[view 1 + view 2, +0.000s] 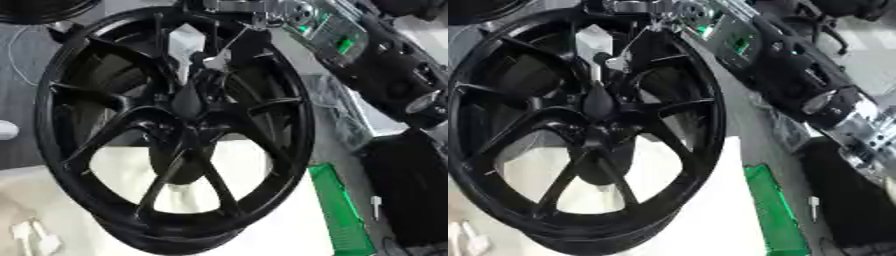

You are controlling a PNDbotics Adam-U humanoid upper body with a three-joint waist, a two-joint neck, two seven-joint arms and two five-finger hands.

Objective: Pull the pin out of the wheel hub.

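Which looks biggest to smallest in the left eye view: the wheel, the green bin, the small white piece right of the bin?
1. wheel, fills most of the view, though it is also nearest the camera.
2. green bin, a long narrow strip.
3. small white piece, smallest by far.

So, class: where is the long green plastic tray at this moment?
The long green plastic tray lies at the lower right of both eye views, just right of the big black spoked wheel, along the right edge of the white table top.

No readable txt, labels or nos. anywhere, incl. black wheel hub [175,140]
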